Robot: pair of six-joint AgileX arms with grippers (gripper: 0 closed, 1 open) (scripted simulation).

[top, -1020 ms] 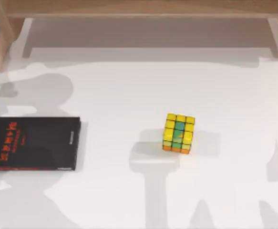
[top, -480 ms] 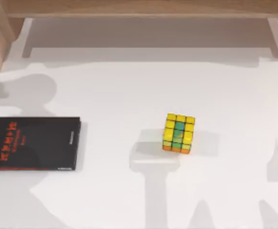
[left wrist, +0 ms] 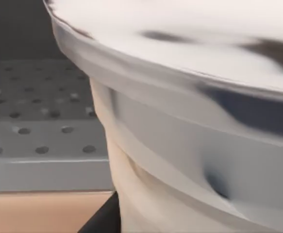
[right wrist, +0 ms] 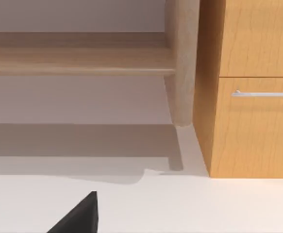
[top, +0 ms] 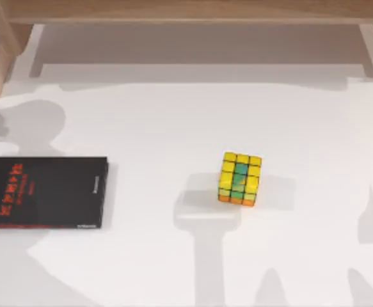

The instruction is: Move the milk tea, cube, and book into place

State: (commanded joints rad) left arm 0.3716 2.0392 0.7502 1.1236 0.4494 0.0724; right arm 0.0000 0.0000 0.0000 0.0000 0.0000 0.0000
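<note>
Top view: white tabletop (top: 173, 115), then a black book (top: 45, 192) with red lettering at the left, then the cube (top: 240, 178) right of centre (mostly yellow, well apart from it). Neither claw's state can be told.

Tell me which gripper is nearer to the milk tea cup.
Left. The left gripper is right against the milk tea cup, at the table's left edge. The right gripper is apart from it, facing the wooden shelf and drawer cabinet.

Left tool hard against pale cup (left wrist: 190, 145); fingers unseen.
</note>
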